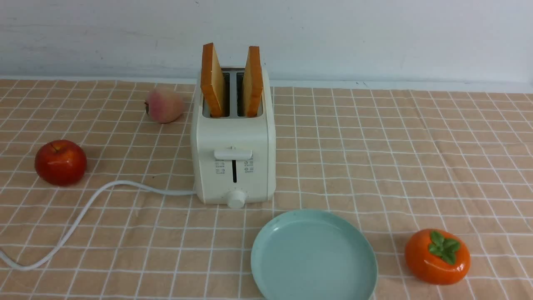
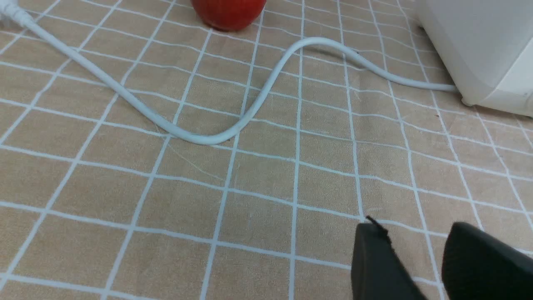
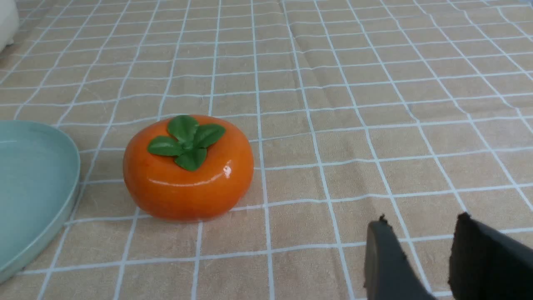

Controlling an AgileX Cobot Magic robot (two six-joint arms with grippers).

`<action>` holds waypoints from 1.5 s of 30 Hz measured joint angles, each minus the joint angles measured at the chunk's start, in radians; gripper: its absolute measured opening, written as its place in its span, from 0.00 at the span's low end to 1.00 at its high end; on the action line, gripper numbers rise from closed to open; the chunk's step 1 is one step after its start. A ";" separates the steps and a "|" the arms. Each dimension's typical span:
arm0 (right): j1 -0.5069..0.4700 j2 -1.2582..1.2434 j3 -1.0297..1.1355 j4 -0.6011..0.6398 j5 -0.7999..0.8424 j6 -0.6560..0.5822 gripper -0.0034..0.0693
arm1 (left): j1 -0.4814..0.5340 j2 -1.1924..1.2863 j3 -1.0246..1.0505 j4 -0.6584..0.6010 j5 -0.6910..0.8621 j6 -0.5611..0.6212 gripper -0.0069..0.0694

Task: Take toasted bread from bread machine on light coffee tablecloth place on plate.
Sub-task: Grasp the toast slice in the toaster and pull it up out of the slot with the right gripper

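Front view: the bread machine (image 1: 233, 166) stands upright on the light coffee tablecloth (image 1: 374, 158) that covers the table, with its lever (image 1: 233, 154) and round knob (image 1: 236, 199) facing the camera. The toasted bread is in the machine as 2 slices, 1 in each slot. The left slice (image 1: 213, 81) and the right slice (image 1: 253, 81) both stand on edge, rise well above the top and lean slightly away from each other. Neither is on the plate (image 1: 313, 256), which lies on the cloth just in front of the machine and a little to its right, not touching it.

A white cord (image 1: 83, 212) leaves the machine low on its left side and curves across the cloth toward the near left edge. A red apple (image 1: 60, 161) sits well to the left of the machine, and a peach (image 1: 164, 105) lies near its back left corner. An orange persimmon (image 1: 437, 257) with green leaves rests to the right of the plate, near it but apart.

The tools show only in the wrist views. In the left wrist view, the left tool (image 2: 414, 233) has its 2 dark fingers spread apart, with bare cloth showing between them and nothing gripped. The cord's bend, the apple and a corner of the machine lie beyond it. In the right wrist view, the right tool (image 3: 422, 227) also has its fingers parted over the cloth and grips nothing. The persimmon sits ahead of it, between the tool and the plate's rim.
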 joint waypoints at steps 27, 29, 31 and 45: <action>0.000 0.000 0.000 0.000 0.000 0.000 0.38 | 0.000 0.000 0.000 0.000 0.000 0.000 0.40; 0.000 0.000 0.000 0.000 0.000 0.000 0.38 | 0.000 0.000 0.000 0.000 0.000 0.000 0.40; 0.000 0.000 0.000 0.000 0.000 0.000 0.38 | 0.000 0.000 0.000 0.000 0.000 0.000 0.40; 0.000 0.000 0.000 -0.055 0.001 0.000 0.38 | 0.000 0.000 0.000 0.000 0.000 0.000 0.40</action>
